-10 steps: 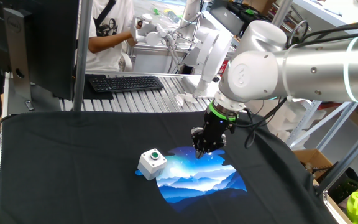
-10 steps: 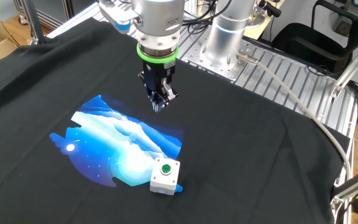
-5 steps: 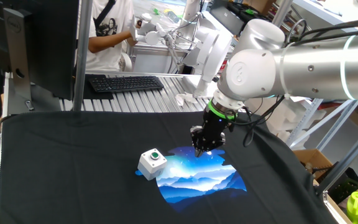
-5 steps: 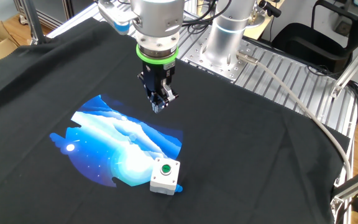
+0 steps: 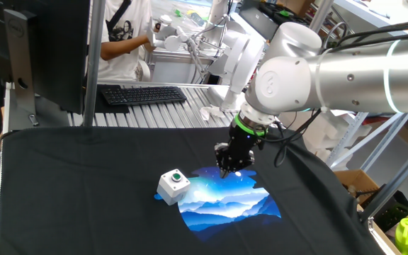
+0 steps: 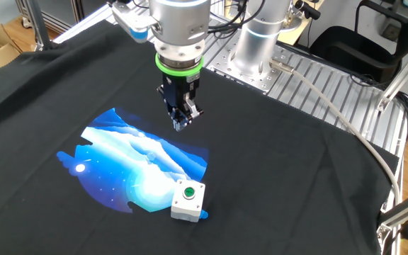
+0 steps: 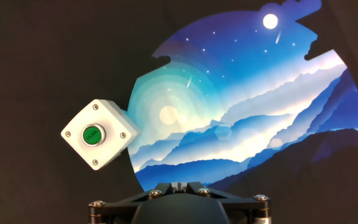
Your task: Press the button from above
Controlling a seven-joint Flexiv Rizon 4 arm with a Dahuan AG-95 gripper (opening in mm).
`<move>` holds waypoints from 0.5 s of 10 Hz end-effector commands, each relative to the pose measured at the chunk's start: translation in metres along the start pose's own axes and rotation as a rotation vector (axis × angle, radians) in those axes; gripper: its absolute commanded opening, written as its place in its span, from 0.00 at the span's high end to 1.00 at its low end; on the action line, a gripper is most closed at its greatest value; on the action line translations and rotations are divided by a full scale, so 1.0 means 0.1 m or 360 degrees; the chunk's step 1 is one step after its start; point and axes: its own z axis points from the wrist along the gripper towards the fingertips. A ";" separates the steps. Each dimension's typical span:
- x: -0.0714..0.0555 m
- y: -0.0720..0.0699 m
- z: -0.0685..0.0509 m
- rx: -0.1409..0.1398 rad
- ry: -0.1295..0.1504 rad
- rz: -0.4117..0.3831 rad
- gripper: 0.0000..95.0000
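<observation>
The button is small, round and dark green, set in the top of a light-grey box that stands at the edge of the blue printed picture on the black cloth. It also shows in the other fixed view and in the hand view. My gripper points down above the picture's near, mountain part, well off to the side of the box and higher than it. In the other fixed view the gripper is behind the box. In the hand view the fingertips meet, with nothing between them.
A black cloth covers the table, with a blue landscape print on it. A keyboard and a person are behind the table. The arm's base and a cable are at the table's far side.
The gripper has drifted a little toward the box side over the picture's mountain part. The box and button have not moved.
</observation>
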 end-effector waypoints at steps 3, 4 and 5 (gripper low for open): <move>-0.04 0.02 0.02 -0.0003 0.0004 -0.0003 1.00; -0.05 0.03 0.02 -0.0003 0.0003 -0.0003 1.00; -0.06 0.04 0.01 -0.0004 0.0003 0.0000 1.00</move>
